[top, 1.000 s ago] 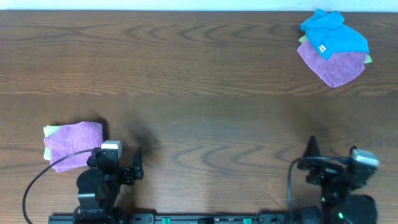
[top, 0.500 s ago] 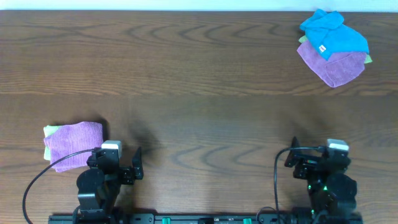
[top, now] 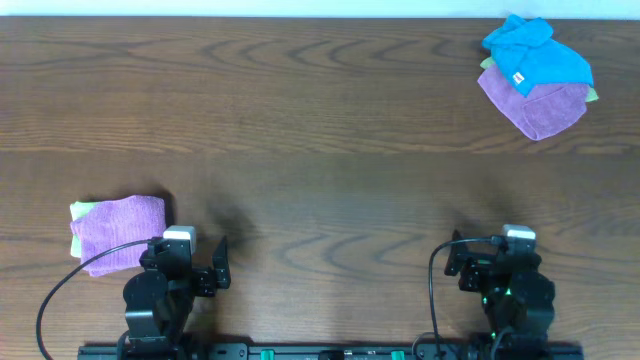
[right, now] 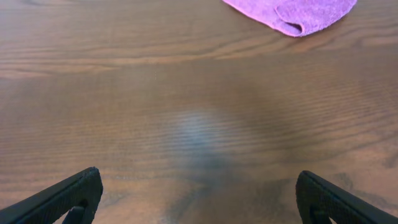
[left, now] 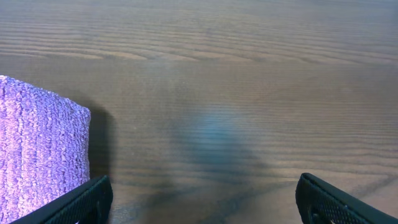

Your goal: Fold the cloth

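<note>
Just left of the spread left fingers (left: 74,202), the folded purple cloth (left: 37,149); right fingers (right: 62,196) spread, well apart.

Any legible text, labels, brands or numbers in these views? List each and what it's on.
None can be read in any view.
white tag on the blue cloth: too small to tell whether anything is printed on it.
</note>
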You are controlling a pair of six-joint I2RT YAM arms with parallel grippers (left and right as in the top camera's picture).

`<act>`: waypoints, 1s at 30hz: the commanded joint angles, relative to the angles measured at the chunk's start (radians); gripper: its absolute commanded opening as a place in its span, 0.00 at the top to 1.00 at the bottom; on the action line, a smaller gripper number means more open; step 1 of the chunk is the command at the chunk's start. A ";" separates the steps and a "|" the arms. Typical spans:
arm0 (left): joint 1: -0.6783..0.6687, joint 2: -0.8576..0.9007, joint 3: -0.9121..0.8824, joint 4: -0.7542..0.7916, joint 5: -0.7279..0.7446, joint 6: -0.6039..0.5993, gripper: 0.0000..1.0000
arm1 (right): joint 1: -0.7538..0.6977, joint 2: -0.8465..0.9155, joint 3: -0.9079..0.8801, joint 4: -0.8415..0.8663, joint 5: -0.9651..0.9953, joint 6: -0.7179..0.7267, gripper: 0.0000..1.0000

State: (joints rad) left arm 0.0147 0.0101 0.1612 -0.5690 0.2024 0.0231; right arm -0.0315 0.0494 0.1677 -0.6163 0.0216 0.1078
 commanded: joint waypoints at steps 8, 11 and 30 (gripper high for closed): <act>-0.005 -0.006 -0.010 0.002 -0.003 0.007 0.05 | -0.006 -0.045 -0.010 -0.099 -0.026 -0.035 0.01; -0.005 -0.006 -0.010 0.002 -0.003 0.008 0.05 | -0.006 -0.045 -0.010 -0.107 -0.026 -0.039 0.01; -0.005 -0.006 -0.010 0.002 -0.003 0.008 0.05 | -0.006 -0.045 -0.007 -0.118 -0.079 -0.079 0.01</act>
State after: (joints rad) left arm 0.0147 0.0101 0.1612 -0.5690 0.2020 0.0235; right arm -0.0315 0.0147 0.1699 -0.7227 -0.0315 0.0463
